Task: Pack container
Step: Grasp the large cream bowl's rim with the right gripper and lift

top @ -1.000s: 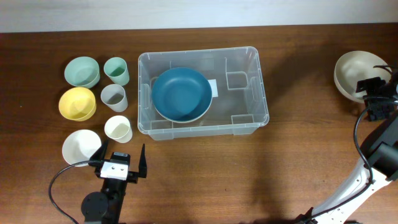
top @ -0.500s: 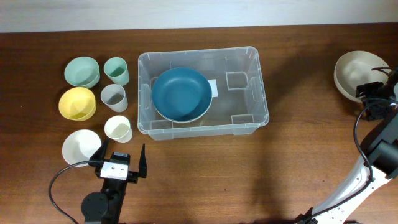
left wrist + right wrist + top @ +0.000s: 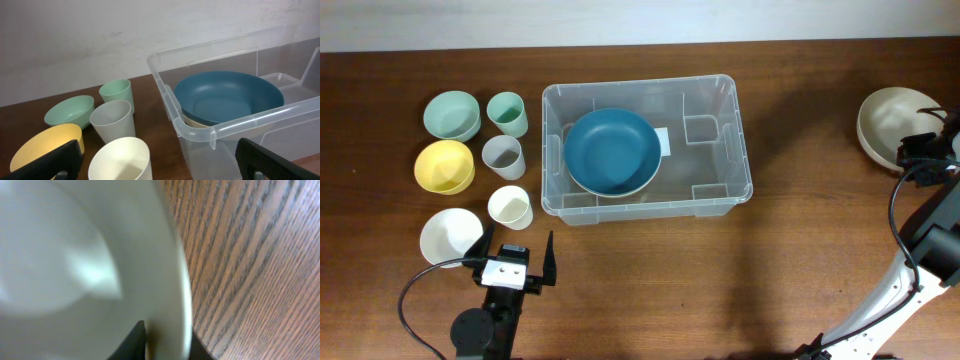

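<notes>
The clear container [image 3: 741, 140] stands mid-table with a blue bowl [image 3: 611, 151] inside it, resting on another bowl. At the far right a beige bowl [image 3: 884, 118] sits on the wood. My right gripper [image 3: 920, 150] is shut on its near rim. In the right wrist view the beige bowl [image 3: 65, 265] fills the left side of the frame, and the gripper [image 3: 167, 341] pinches its wall with one dark finger [image 3: 131, 342] inside and one outside. My left gripper [image 3: 517, 258] stands open at the front left. In its wrist view the gripper [image 3: 160, 162] faces the container [image 3: 200, 131] and blue bowl [image 3: 227, 95].
Left of the container are a mint bowl [image 3: 452, 114], a mint cup [image 3: 507, 112], a grey cup [image 3: 503, 155], a yellow bowl [image 3: 444, 165], a white cup [image 3: 509, 206] and a white bowl [image 3: 451, 236]. The right arm's cable hangs at the table's right edge.
My right gripper's jaws have closed from wide apart onto the beige bowl's rim. The left arm and everything else on the table stay put.
</notes>
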Controlling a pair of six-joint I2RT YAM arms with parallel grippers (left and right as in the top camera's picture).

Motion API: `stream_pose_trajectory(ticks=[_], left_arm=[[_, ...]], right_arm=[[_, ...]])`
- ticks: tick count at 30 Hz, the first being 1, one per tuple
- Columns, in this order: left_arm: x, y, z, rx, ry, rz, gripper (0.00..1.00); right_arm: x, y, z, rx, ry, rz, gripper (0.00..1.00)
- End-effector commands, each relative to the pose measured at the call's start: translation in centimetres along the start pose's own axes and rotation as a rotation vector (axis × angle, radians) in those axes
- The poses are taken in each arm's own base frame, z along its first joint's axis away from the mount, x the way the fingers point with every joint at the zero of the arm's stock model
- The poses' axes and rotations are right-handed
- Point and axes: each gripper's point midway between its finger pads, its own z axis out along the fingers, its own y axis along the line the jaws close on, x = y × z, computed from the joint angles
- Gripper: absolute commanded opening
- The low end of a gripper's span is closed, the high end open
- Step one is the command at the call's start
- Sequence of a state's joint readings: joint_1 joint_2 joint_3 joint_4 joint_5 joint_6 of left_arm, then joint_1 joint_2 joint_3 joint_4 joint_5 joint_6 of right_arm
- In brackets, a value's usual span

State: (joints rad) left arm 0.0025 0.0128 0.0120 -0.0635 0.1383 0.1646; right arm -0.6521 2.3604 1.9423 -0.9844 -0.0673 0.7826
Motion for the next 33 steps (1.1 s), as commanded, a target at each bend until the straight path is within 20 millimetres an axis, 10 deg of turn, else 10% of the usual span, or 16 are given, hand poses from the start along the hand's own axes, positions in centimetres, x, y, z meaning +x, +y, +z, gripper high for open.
stream_pose_trajectory(ticks=[1, 18, 33], left_arm=[[0.2, 0.2, 0.0, -0.011, 0.003, 0.009, 1.0], [0.2, 0.2, 0.0, -0.011, 0.003, 0.009, 1.0], [0.2, 0.2, 0.0, -0.011, 0.003, 0.009, 0.99]], right_arm=[[0.1, -0.9, 1.0, 0.038, 0.004, 0.005, 0.07], [1.5, 3.9, -0.1, -0.223, 0.097, -0.218, 0.04], [7.4, 13.8, -16.4, -0.772, 0.198, -0.551, 0.04]])
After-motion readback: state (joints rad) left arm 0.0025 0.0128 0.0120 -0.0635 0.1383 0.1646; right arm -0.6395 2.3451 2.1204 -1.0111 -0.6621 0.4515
